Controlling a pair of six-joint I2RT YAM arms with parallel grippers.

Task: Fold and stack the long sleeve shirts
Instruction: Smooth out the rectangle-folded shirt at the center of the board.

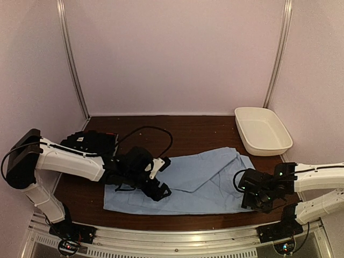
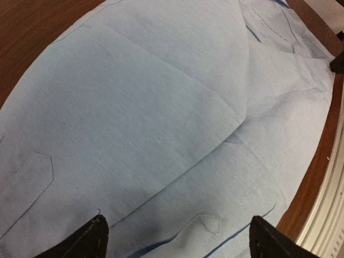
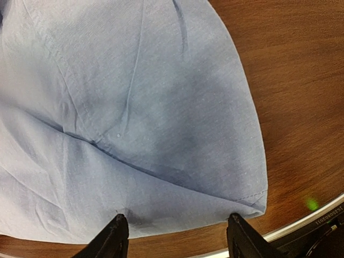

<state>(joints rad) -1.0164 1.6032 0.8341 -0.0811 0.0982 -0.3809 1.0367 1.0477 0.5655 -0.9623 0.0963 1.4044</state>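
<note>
The light blue shirt [image 1: 199,180] lies spread on the brown table [image 1: 204,131], under both pincers. The left pincer [image 1: 160,189] hangs low over the left part of this shirt and it is released. In the left wrist view its two black fingertips [image 2: 90,240] stand far apart, and between them there is only blue cloth, with nothing grasped. Ahead of this pincer a long diagonal fold edge crosses the cloth. A small pointed placket is sewn just beside the right fingertip, between the two tips. Farther to the right of the pincer the shirt ends and a strip of table shows.

The right pincer [image 1: 257,200] is over the right end of the same shirt, near its corner. Its jaws are also apart and they grasp nothing. In the right wrist view the hem of the shirt runs just in front of the fingertips [image 3: 115,241]. Whether the left tip touches the hem, I cannot tell. The corner of the cloth lies ahead of the right tip, and bare wood is to the right of this pincer.

The black shirt [image 1: 88,142] is well apart from the left pincer, toward the back wall and to its left, partly hidden by the left arm. A white tub [image 1: 260,131] stands beyond the right pincer, at the far right of the table, not touching the blue shirt.
</note>
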